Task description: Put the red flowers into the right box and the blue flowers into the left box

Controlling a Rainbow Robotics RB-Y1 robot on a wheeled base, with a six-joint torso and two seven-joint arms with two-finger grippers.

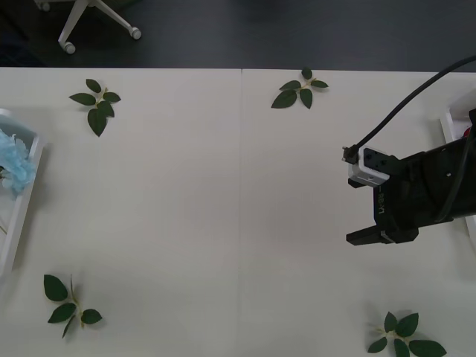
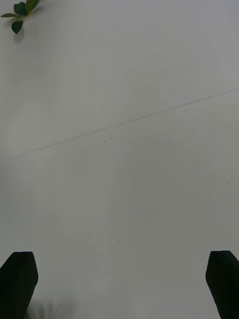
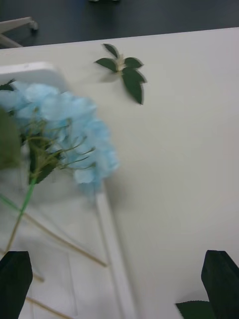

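Across the whole front view runs the white counter (image 1: 223, 208), with a thin seam down its middle. At its left edge sits the left box (image 1: 22, 195), a shallow white tray with a raised rim; the blue flowers (image 1: 15, 162) lie inside it, their pale heads toward the far end. From the left wrist view the same blue flowers (image 3: 64, 129) rest over the tray's far corner, thin tan-green stems trailing back across the left box (image 3: 112, 239) floor. At the right edge, a white corner of the right box (image 1: 451, 123) shows beyond the right arm; its contents cannot be made out.

Right tool (image 1: 366, 238) hovers over bare counter on the right side, just left of the right box, a black cable rising from it. Its black fingers (image 2: 19, 281) stand wide apart with nothing between them.

Left tool (image 3: 119, 286) hangs over the near part of the left box, fingers (image 3: 221, 279) spread apart and holding nothing.

Four green leaf sprigs lie loose on the counter: far left (image 1: 97, 104), far centre (image 1: 297, 91), near left (image 1: 68, 303) and near right (image 1: 405, 336). A white chair base (image 1: 93, 22) stands on the dark floor beyond the far edge
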